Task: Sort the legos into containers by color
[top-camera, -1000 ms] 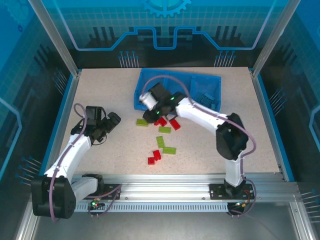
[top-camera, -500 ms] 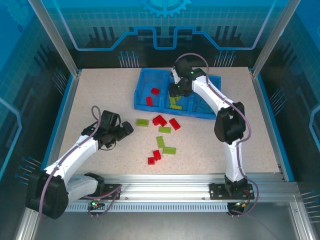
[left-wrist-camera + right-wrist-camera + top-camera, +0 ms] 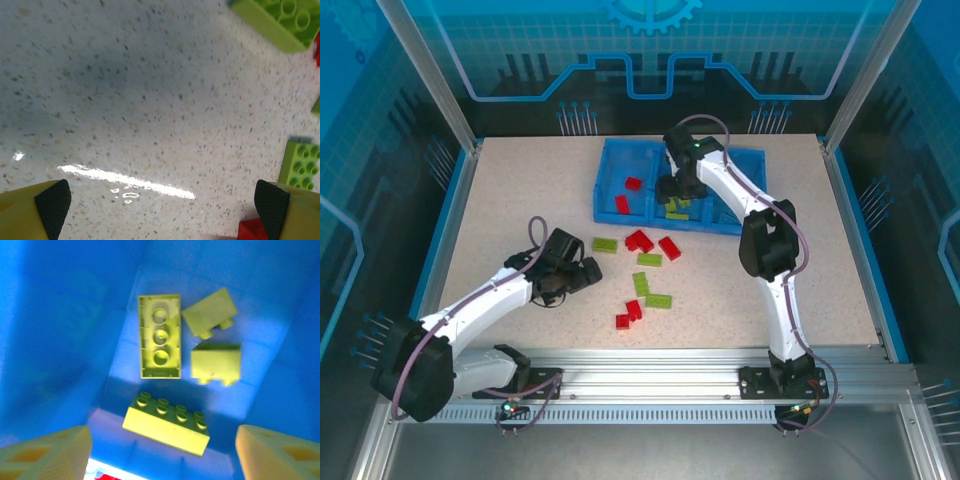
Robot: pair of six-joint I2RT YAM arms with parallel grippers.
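Now: left gripper jaws spread wide, empty, low over the table. Loose legos lie ahead and to its right. First lime brick sits up front, long axis slanting across the approach. Second lime brick is just beside the right pad. Right gripper hangs open, holding nothing, over the tray's middle compartment, four lime bricks lying in it. Judgement: left arm is nearer the loose pile, so the next pick likely falls to it.
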